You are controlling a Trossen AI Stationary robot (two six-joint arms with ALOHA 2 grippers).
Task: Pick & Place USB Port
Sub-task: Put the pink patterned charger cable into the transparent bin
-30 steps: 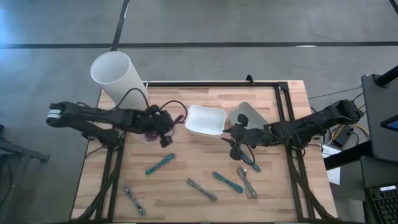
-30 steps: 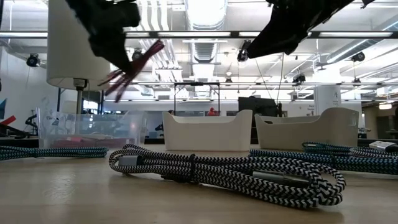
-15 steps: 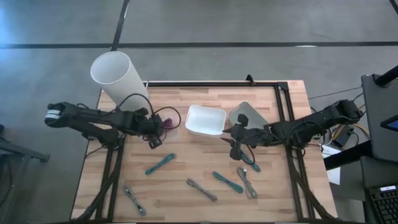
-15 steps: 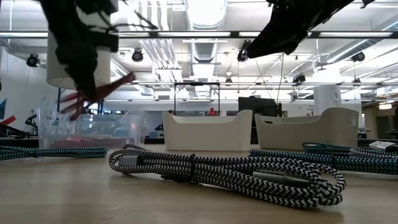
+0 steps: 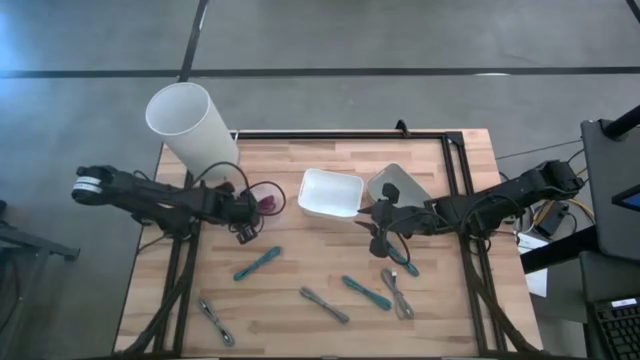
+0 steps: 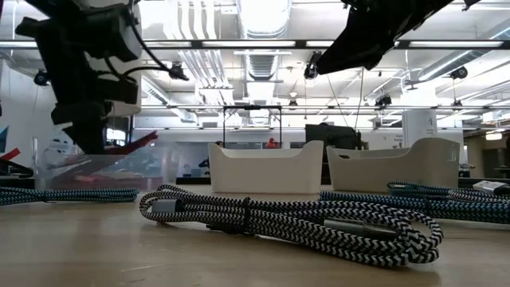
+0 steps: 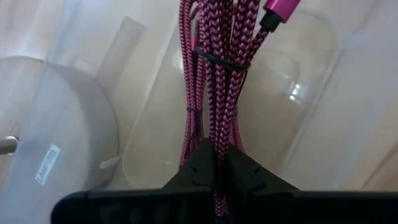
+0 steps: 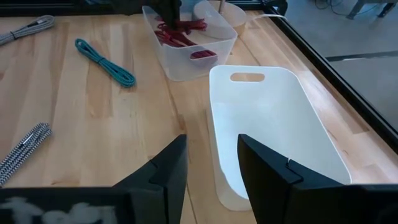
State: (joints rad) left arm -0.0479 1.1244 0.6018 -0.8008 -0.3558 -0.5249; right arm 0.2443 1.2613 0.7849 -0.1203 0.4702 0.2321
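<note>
High view, left gripper [image 5: 247, 213]: fingers clenched on magenta cable [image 7: 217, 74], inside clear bin [image 8: 208, 53] walls.
Right gripper [image 8: 208, 163]: fingers released, above white bin [image 8: 273, 134] rim.

white cylinder [image 5: 190, 122] | monitor [image 5: 613, 165] right of table | ceiling lights [image 6: 263, 12]

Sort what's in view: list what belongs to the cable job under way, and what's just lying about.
In the job:
left gripper, shut on the pink cable
clear bin

Lying about:
teal cables
grey braided cables
white bin
white cylinder
right gripper, open, waiting
</note>
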